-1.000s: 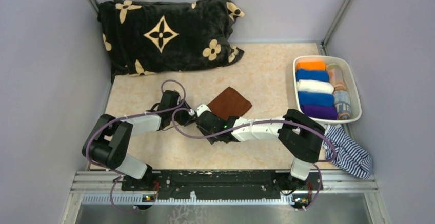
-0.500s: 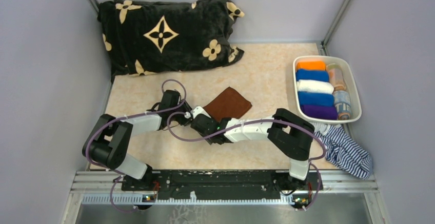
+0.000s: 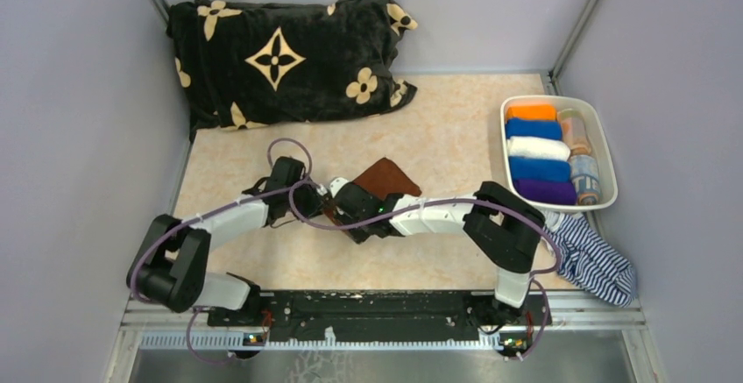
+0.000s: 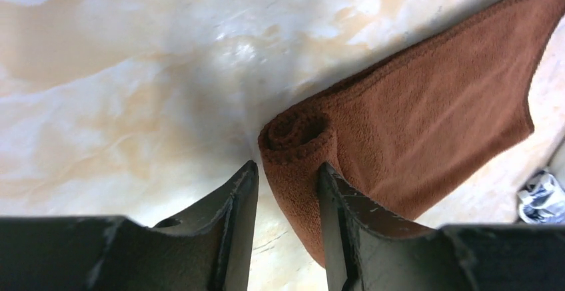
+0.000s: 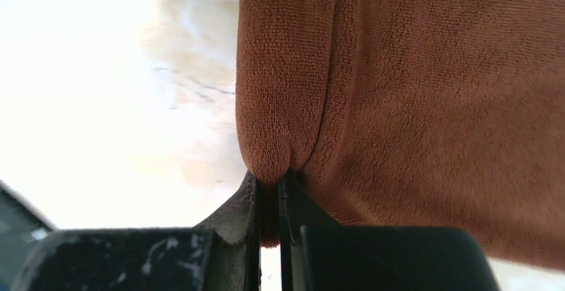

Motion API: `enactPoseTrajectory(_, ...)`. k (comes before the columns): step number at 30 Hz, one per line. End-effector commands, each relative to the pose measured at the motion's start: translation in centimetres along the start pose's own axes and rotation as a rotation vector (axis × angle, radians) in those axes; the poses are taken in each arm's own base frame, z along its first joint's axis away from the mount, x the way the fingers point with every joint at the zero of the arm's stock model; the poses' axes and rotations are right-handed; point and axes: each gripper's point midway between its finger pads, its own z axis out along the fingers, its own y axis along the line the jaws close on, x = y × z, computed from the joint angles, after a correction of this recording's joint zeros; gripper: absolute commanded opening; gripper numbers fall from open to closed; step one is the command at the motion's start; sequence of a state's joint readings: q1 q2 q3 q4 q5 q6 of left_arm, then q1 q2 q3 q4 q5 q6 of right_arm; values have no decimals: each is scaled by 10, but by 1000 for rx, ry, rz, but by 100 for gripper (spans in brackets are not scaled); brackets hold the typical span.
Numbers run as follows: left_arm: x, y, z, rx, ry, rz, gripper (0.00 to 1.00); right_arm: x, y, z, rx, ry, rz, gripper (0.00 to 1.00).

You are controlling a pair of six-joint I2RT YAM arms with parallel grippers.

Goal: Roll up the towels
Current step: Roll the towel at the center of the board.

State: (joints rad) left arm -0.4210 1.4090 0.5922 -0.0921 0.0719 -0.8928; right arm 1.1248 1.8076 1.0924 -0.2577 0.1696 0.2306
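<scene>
- The left arm lies low from its base and reaches to the left of the white tub [image 3: 548, 98], well apart from it; its elbow is folded near the table's front edge.
- The right arm starts in front of the tub, bends at the elbow and stretches leftward away from it, so both wrists meet nose to nose.
- The left gripper [image 4: 286, 171] has its jaws spread. The rolled end of the brown towel [image 4: 433, 118] sits just past the tips, and cloth runs down the gap against one finger, with table showing beside the other.
- The right gripper [image 5: 268, 181] has its jaws pressed together, pinching a narrow fold of the brown towel's edge.
- The brown towel lies left of the tub, partly rolled: a tight coil at the gripper end, while the rest is spread flat on the marbled table toward the tub.
- A striped cloth [image 3: 596, 265] is heaped just in front of the tub.
- The tub holds plain rolled towels [image 3: 538, 148] stacked orange, blue, white, blue and purple, with two printed rolls [image 3: 584, 177] beside them.
- A black flowered blanket [image 3: 280, 59] lies far left of the tub, at the back wall.
</scene>
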Motion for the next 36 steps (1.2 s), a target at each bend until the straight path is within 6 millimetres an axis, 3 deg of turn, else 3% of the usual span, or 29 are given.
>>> enactPoseTrajectory(1, 3, 32, -21, -131, -23, 49, 47, 5, 63, -20, -471, 38, 174, 0)
enactPoseTrajectory(7, -4, 23, -47, -90, -67, 61, 61, -17, 61, -36, -710, -14, 412, 0)
enactPoseTrajectory(11, -5, 14, -66, -32, -89, 79, 68, -18, 50, -43, -862, -51, 603, 0)
enactPoseTrajectory(16, 9, 9, -74, 37, -41, 83, 69, -16, 35, -47, -984, -54, 798, 0)
enactPoseTrajectory(22, 22, -5, -67, 150, 6, 71, 69, -10, 30, -45, -1076, -44, 930, 0)
enactPoseTrajectory(28, 27, 0, -47, 127, 46, 65, 64, -5, 28, -39, -1052, -38, 945, 0)
enactPoseTrajectory(36, 38, 20, -20, 55, 87, 60, 50, 2, 15, -33, -846, -27, 839, 28)
